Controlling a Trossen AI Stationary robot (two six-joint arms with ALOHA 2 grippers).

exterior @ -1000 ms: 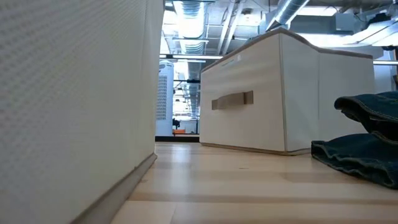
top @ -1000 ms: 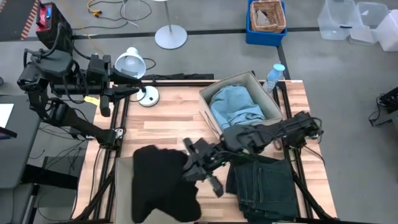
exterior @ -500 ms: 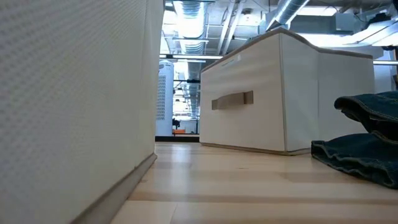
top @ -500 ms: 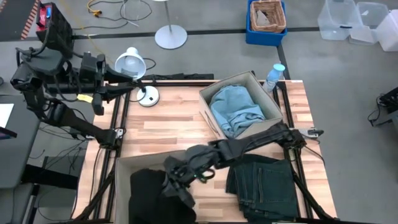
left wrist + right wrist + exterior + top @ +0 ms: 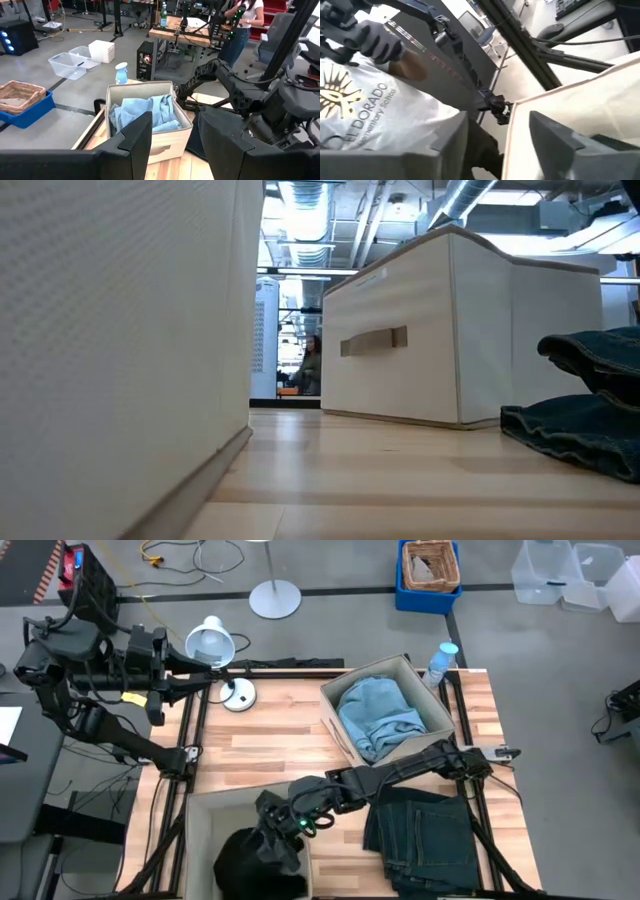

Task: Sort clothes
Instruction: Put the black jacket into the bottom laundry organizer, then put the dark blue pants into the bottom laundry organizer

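Note:
The black garment (image 5: pixel 243 862) lies heaped inside the beige box (image 5: pixel 200 808) at the table's near left. My right gripper (image 5: pixel 272 844) reaches over that box from the right and stands open right over the heap; in its wrist view nothing shows between its fingers (image 5: pixel 497 130). A light blue denim piece (image 5: pixel 378 716) fills the second box (image 5: pixel 336 692) at the far right. Dark jeans (image 5: pixel 424 834) lie flat on the table at the near right. My left gripper (image 5: pixel 213 679) waits open above the far left corner. My right gripper is open over the black garment in the box, fingers pointing nearly level toward the table's left. Whether its fingers touch the cloth I cannot tell.
A white lamp (image 5: pixel 212 643) and a water bottle (image 5: pixel 441 660) stand at the far edge. Bare wood (image 5: pixel 268 736) lies between the boxes. A person in a white T-shirt (image 5: pixel 365 120) stands beyond the near-left box. The low view shows the box walls (image 5: pixel 120 350) and the jeans (image 5: pixel 585 412).
My right gripper has gone toward the table's left and near edges and down to above the near-left box with the black garment. The garment, spread over the box's top a second ago, has dropped inside as a small heap.

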